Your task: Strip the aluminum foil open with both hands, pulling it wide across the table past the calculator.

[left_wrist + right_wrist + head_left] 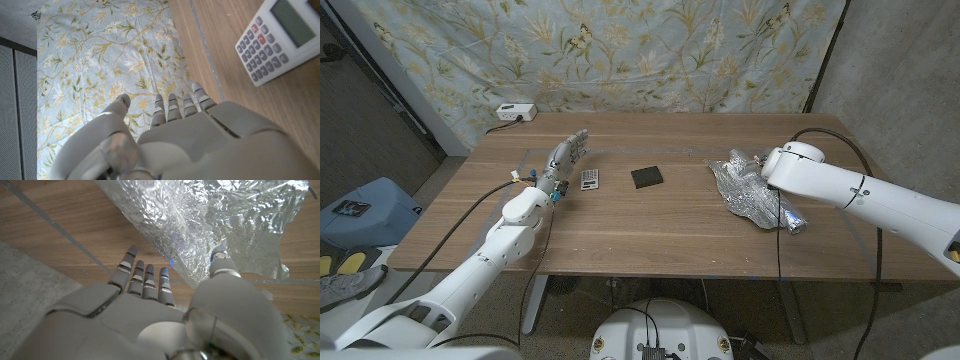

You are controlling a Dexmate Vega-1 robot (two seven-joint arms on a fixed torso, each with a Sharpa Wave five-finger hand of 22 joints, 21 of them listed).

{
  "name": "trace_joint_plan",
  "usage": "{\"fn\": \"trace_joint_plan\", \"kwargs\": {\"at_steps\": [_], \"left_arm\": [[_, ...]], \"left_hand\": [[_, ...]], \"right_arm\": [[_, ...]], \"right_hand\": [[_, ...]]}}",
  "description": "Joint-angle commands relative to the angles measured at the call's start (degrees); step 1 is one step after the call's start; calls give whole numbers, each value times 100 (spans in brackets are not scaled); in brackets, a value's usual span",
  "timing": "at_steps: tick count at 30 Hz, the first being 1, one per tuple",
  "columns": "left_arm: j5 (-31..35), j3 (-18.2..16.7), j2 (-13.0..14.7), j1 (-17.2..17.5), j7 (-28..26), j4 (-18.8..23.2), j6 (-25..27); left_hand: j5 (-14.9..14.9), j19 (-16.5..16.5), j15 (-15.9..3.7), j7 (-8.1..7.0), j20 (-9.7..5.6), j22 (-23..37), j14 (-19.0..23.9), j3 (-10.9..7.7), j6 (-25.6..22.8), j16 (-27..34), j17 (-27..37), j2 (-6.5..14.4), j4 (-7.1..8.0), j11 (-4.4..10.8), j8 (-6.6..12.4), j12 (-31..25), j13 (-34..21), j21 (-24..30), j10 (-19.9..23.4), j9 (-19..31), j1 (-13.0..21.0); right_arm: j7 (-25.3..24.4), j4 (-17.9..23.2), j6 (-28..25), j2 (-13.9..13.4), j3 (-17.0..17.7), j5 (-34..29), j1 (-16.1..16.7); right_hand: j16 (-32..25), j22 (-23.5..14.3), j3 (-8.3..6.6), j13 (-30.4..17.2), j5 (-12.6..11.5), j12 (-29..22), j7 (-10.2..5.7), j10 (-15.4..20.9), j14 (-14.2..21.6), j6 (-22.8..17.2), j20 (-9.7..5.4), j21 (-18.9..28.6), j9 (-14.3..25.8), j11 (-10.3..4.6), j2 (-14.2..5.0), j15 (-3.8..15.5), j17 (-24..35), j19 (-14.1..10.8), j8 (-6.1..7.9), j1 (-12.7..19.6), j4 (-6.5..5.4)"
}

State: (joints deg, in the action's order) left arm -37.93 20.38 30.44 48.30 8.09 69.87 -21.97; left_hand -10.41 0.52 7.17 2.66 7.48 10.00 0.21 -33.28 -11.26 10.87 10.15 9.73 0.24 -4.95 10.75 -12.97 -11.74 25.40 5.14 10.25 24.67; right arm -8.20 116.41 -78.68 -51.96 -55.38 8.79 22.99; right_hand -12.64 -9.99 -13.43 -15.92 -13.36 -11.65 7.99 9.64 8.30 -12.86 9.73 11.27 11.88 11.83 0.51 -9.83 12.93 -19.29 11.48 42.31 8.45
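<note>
Toward the table's (650, 225) left edge, the left hand (565, 158) stands with its fingers spread, holding nothing, just beside the calculator (590, 179). A small black pad (647, 177) lies near the middle. Toward the right edge, the aluminum foil (748, 190) sits crumpled in a heap, not yet pulled wide. The right hand (165, 307) is open above it, fingers apart, the thumb tip about touching the sheet. By my reckoning the stretching is all still to do. No writing is legible anywhere.
</note>
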Motion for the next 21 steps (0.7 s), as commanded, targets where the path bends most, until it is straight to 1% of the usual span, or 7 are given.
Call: {"fn": "trace_joint_plan", "kwargs": {"at_steps": [1, 5, 7, 8, 12, 15, 21], "left_arm": [[69, 4, 5, 27, -42, 57, -99], [67, 14, 0, 27, -20, 49, -105], [79, 19, 3, 24, -16, 44, -114], [70, 17, -1, 25, -12, 43, -113], [62, 19, -6, 26, -15, 38, -101], [65, 19, -5, 26, -25, 39, -93], [56, 24, -1, 21, -10, 36, -73]], "left_hand": [[-57, 59, 41, -21, 35, 27, 38, -43, -65, -1, 6, -5, -16, -58, 11, -24, -16, -4, 38, 32, -36], [-59, 62, 53, -20, 44, 27, 47, -51, -66, 1, 5, -3, -22, -53, 11, -25, -17, -10, 41, 33, -35], [-60, 64, 59, -22, 41, 28, 47, -56, -71, 0, 5, -3, -26, -54, 13, -26, -18, -13, 46, 33, -35], [-60, 64, 59, -29, 45, 28, 46, -57, -74, -1, 5, -2, -27, -59, 14, -27, -18, -14, 49, 34, -35], [-62, 77, 73, -33, 69, 28, 54, -67, -81, 0, 5, -2, -34, -61, 16, -34, -20, -18, 66, 35, -37], [-62, 82, 83, -35, 66, 29, 56, -71, -78, 0, 5, -1, -36, -63, 14, -33, -21, -21, 63, 36, -39], [-63, 83, 81, -32, 75, 29, 59, -81, -83, -1, 4, -1, -43, -68, 15, -35, -23, -30, 67, 37, -41]], "right_arm": [[-276, -27, -131, 83, -282, 146, -185], [-322, -95, -131, 118, -423, 143, -275], [-331, -149, -131, 143, -471, 180, -325], [-326, -178, -131, 157, -501, 170, -346], [-357, -234, -131, 204, -556, 145, -380], [-447, -235, -131, 216, -547, 174, -365], [-590, -192, -131, 177, -558, 241, -339]], "right_hand": [[4, -20, 28, -24, -37, -32, 327, -17, -8, 56, 34, 8, 7, 29, -14, -47, 14, 16, -1, 92, 8], [-4, -20, 44, -28, -57, -73, 366, 67, 3, 103, 33, 8, 9, 33, -9, -42, 17, 21, -10, 124, 6], [-23, -19, 54, -38, -72, -124, 365, 169, 45, 122, 27, 6, 10, -15, -15, -6, 22, 31, -9, 145, 1], [-41, -19, 63, -51, -83, -158, 375, 230, 85, 124, 38, 11, 11, 2, -23, 10, 27, 25, -5, 159, -6], [-96, -17, 91, -106, -117, -310, 373, 492, 231, 125, 39, 7, 12, -63, -41, 67, 44, 44, 2, 214, -17], [-124, -15, 101, -144, -139, -394, 369, 616, 328, 48, 56, 8, 13, -93, -35, 101, 48, 44, 30, 271, -2], [-245, -13, 114, -232, -193, -557, 334, 816, 636, -113, 50, 6, 15, -159, -80, 252, 95, 62, 71, 377, -5]]}}
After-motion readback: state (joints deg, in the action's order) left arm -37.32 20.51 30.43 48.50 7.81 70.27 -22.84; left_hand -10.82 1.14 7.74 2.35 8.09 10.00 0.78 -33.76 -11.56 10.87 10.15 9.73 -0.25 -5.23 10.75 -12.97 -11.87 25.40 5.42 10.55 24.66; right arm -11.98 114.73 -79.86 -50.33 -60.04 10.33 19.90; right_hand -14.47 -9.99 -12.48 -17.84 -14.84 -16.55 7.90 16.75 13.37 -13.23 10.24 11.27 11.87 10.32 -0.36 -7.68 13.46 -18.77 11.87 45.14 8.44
